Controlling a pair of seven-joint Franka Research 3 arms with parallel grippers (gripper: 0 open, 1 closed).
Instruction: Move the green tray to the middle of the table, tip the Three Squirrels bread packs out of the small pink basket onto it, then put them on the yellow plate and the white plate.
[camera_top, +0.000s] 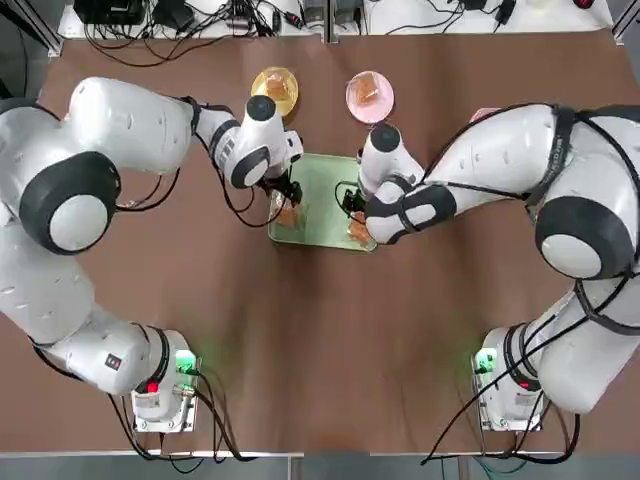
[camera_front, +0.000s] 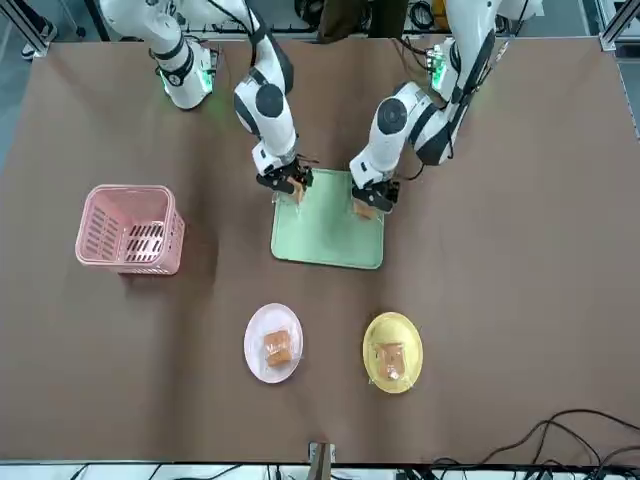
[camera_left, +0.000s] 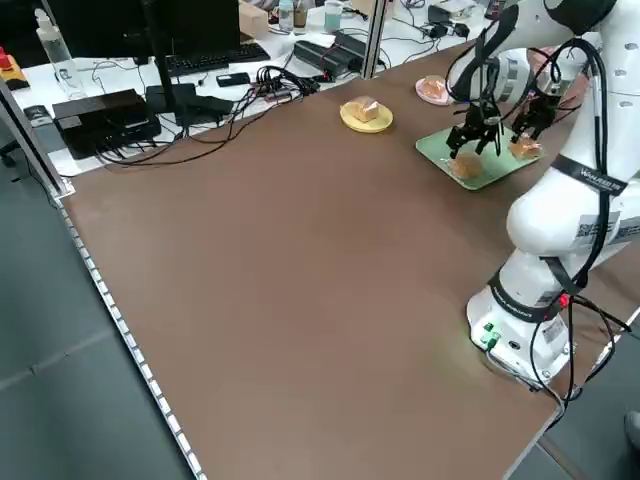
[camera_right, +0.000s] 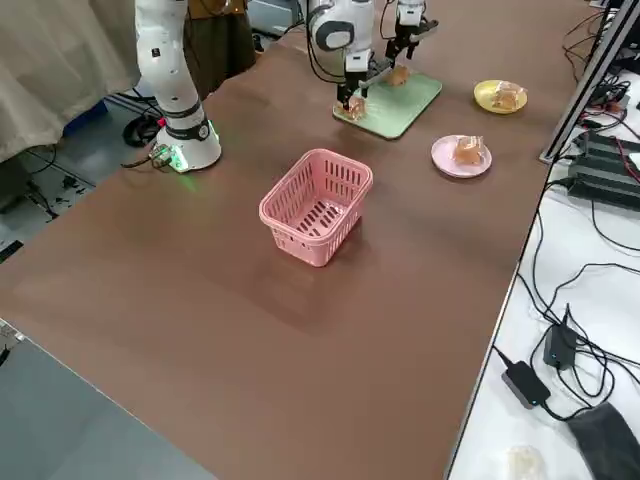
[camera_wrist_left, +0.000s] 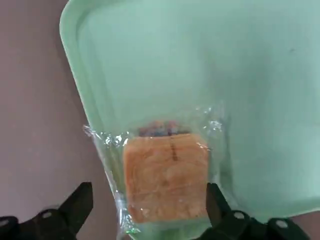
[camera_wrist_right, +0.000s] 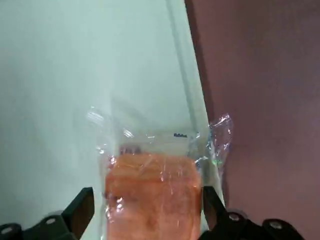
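Note:
The green tray lies at mid-table. Two Three Squirrels bread packs rest on its near corners. My left gripper is open, its fingers on either side of one pack. My right gripper is open too, straddling the other pack at the tray's edge. The yellow plate and the white plate, beyond the tray, each carry one pack. The small pink basket stands upright and empty at the robot's right.
Cables and electronics line the bench past the table's far edge. A keyboard and black boxes sit on that bench. Both arm bases stand at the near edge.

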